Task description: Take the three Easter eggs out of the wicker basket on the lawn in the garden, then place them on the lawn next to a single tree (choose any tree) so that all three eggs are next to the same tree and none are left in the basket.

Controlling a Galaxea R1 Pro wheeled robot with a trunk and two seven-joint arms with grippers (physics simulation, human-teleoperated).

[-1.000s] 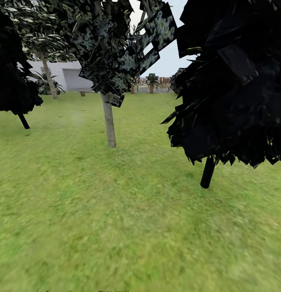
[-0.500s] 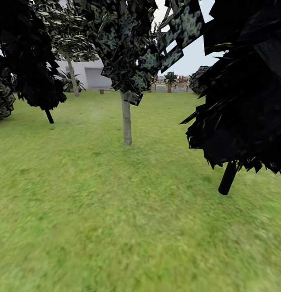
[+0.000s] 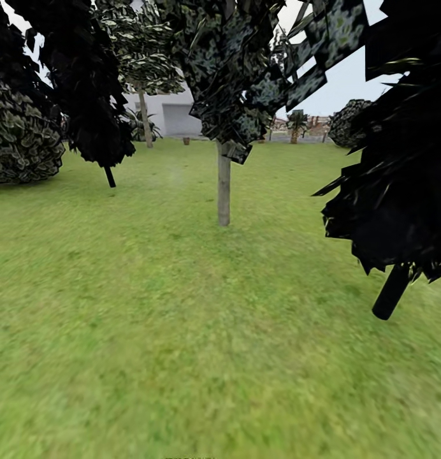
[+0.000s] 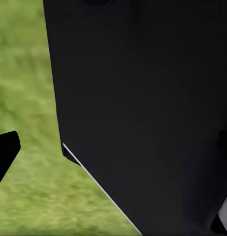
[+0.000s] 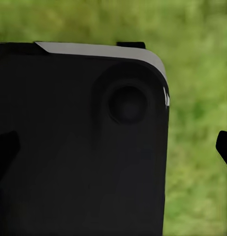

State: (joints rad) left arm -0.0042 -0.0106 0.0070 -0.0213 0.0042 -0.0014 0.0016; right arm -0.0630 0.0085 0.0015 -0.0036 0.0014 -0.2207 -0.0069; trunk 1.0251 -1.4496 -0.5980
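We look out over the lawn (image 3: 182, 331) with no eggs or basket before us. Our landmark is the pale trunk (image 3: 224, 185) standing upright near the middle of the head view; its crown (image 3: 246, 70) is cut off by the upper edge. Right of the trunk and nearer to us, a black-leaved tree (image 3: 399, 178) hides much of that side, and its dark stem (image 3: 391, 292) leans out from under the leaves. Left of the trunk a second black tree (image 3: 86, 95) stands on a thin stem, and beyond it a round bush (image 3: 23, 137) runs off the edge. Behind the trunk, far off, we make out a white house (image 3: 173, 115), partly screened by foliage; small plants further back are too blurred to name.

Grass lies open between us and the trunk, and wide to its left.

In both wrist views a black body of the robot (image 4: 143, 113) (image 5: 79, 142) blocks most of the frame, with blurred grass around it. We cannot tell whether either gripper is parted or closed
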